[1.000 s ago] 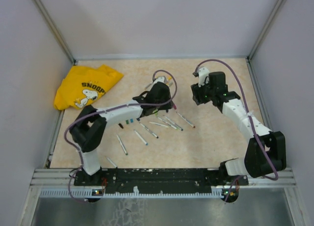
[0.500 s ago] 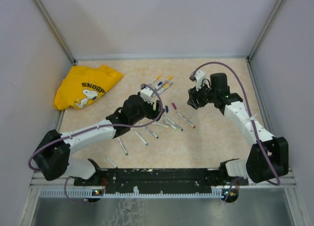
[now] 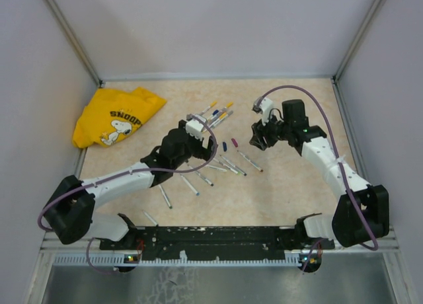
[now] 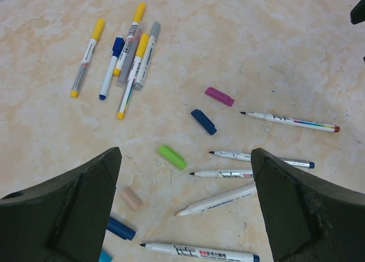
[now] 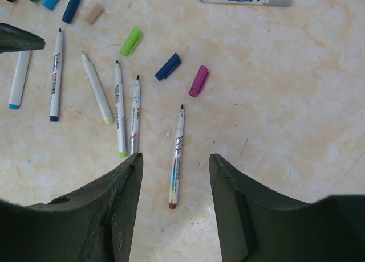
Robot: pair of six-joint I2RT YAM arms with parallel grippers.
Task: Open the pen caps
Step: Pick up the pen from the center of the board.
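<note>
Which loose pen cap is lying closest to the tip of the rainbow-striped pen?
The magenta cap, lying just off the tip of the rainbow-striped pen. The dark blue cap lies farther from it, and the green cap farther still.

Beige table (image 3: 284,191) bears pens (image 4: 291,121), caps (image 4: 219,96), yellow shirt (image 3: 115,115).

Bright, even light throughout; shadows soft and faint; wrist views sharp, overhead view slightly softer.

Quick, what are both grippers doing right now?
Left gripper: open wide, holding nothing.
Right gripper: open, holding nothing.
</note>
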